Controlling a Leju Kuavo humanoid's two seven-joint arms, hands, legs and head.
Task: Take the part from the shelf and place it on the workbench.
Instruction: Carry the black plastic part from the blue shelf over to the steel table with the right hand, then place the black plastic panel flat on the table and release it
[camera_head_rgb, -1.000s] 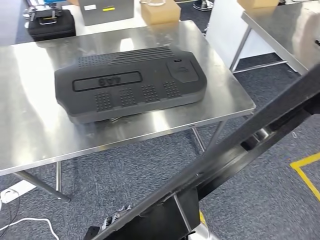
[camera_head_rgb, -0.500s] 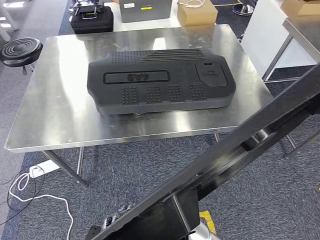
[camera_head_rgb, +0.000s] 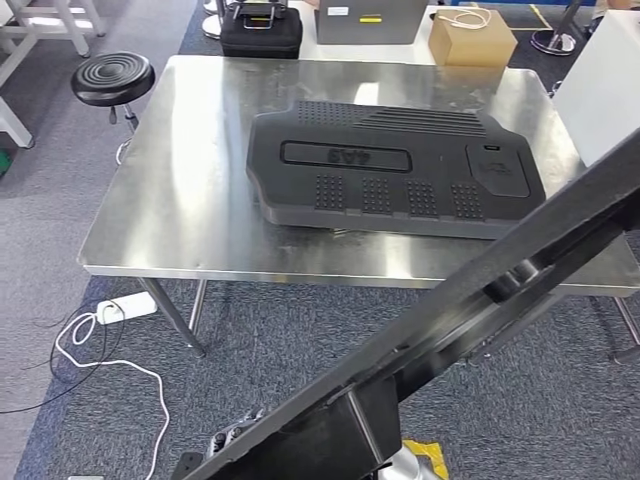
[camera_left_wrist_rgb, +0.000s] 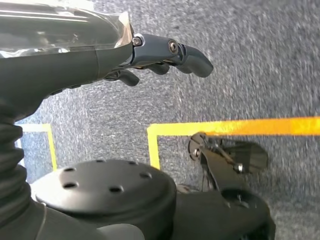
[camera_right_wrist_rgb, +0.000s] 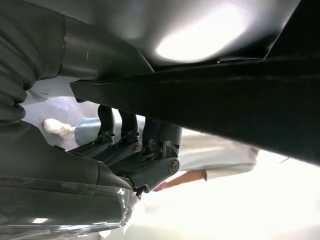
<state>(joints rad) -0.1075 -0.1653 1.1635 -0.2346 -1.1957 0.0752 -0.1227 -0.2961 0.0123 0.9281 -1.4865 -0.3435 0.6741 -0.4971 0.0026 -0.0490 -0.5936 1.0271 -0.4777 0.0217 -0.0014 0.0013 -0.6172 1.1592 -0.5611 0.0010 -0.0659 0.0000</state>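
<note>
Camera swung left; right robot hand (camera_right_wrist_rgb: 132, 145) grips black part (camera_head_rgb: 453, 300).

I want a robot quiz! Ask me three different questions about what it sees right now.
1. True or false: nothing lies on the steel table.
2. What stands on the floor by the table's far left corner? A) a round black stool B) a ladder C) a bin
3. Fill in: the ____ hand grips the long black part from underneath.

Key:
1. False: a wide black cover lies flat on it.
2. A
3. right; the right hand has its fingers hooked up against the part.
</note>
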